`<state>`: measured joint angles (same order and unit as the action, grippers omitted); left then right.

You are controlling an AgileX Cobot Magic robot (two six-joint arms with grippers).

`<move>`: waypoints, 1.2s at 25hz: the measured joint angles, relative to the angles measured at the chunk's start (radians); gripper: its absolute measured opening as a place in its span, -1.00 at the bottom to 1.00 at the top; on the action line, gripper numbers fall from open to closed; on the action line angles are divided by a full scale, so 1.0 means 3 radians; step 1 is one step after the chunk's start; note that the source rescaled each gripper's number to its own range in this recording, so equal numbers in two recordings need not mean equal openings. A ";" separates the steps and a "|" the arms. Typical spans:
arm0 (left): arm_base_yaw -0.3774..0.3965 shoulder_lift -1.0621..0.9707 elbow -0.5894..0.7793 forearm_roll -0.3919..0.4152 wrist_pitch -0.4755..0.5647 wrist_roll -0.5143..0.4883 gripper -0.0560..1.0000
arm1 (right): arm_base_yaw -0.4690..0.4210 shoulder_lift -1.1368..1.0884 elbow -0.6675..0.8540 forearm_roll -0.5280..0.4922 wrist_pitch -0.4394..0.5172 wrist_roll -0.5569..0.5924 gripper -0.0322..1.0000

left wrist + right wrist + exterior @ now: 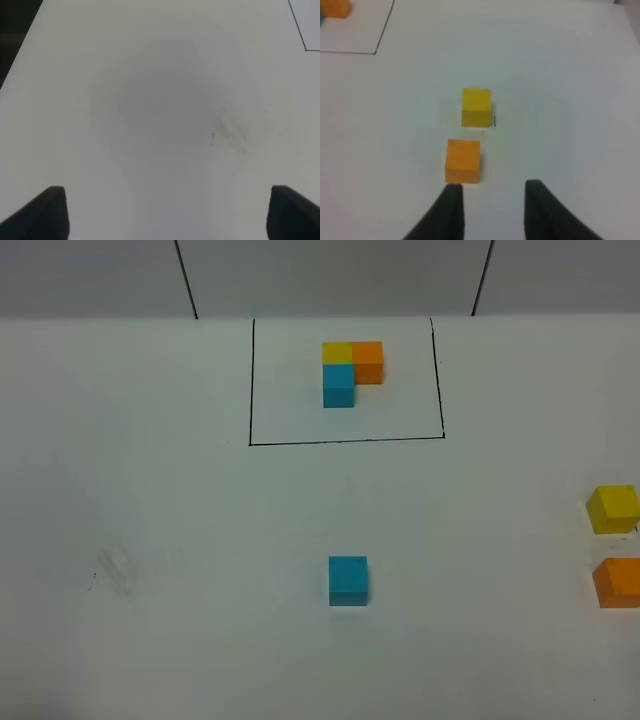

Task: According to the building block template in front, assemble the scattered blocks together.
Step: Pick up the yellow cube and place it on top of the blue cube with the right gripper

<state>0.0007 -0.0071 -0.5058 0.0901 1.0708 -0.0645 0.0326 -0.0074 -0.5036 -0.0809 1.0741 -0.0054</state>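
The building block template (350, 368) is a yellow, orange and blue L inside a black-line rectangle at the back of the table. The scattered sky-blue cube (348, 580) stands alone in the middle. The scattered yellow cube (613, 508) and orange cube (618, 582) stand apart at the right edge. They also show in the right wrist view, yellow (476, 106) and orange (463, 160). My right gripper (493, 186) is open and empty, with the orange cube just ahead of one fingertip. My left gripper (167, 210) is wide open and empty over bare table. Neither gripper shows in the exterior high view.
The white table (150, 520) has a faint grey smudge (115, 570) on its left side, also in the left wrist view (235, 132). A corner of the black rectangle line (304, 49) shows there too. A grey wall runs behind the table.
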 joint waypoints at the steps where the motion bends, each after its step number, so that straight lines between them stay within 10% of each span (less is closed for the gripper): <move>1: 0.0000 0.0000 0.0000 0.0000 0.0000 0.0000 0.42 | 0.0000 0.0000 0.0000 0.0000 0.0000 0.0000 -0.94; 20: 0.0000 0.0000 0.0000 0.0000 -0.0002 0.0003 0.42 | 0.0000 0.0181 0.0002 0.0000 -0.0003 0.0079 -0.79; 30: 0.0000 0.0000 0.0000 0.0000 -0.0002 0.0003 0.42 | 0.0000 0.2311 -0.0428 -0.0069 -0.0803 0.0171 0.87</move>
<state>0.0007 -0.0071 -0.5058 0.0901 1.0701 -0.0636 0.0326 0.6859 -0.6318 -0.1015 0.8332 0.0459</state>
